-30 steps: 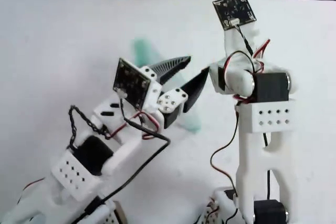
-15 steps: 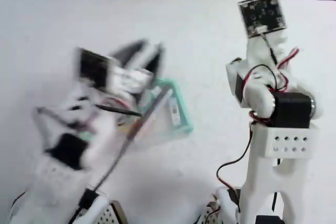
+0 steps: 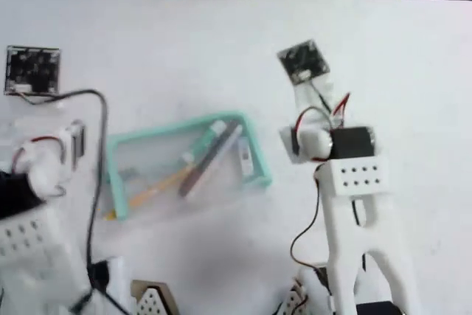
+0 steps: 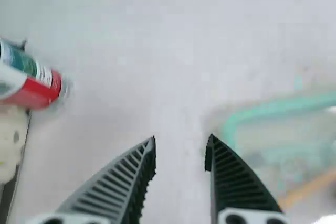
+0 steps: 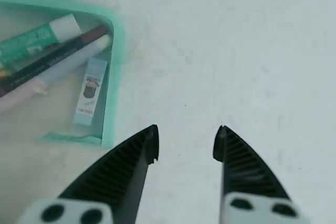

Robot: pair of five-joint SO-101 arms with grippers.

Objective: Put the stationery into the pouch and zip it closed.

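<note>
Pouch (image 3: 169, 128) lies flat on the white tabletop (image 3: 147, 42) at the centre of the high view, teal-edged with clear sides. Inside we see a dark pen (image 3: 214, 158), an orange pencil (image 3: 151, 191), a green-and-white tube (image 3: 209, 136) and a small eraser (image 3: 245, 158) at its right end. We cannot tell the zip state. Left gripper (image 4: 179, 145) is spread open, holding nothing, over the tabletop just off the pouch's left end. Right gripper (image 5: 186, 137) is likewise open and empty, near the eraser end. Left arm's black cable (image 3: 97, 145) runs just beside the pouch. A red, white and green cylinder (image 4: 29, 80) lies near the left gripper.
</note>
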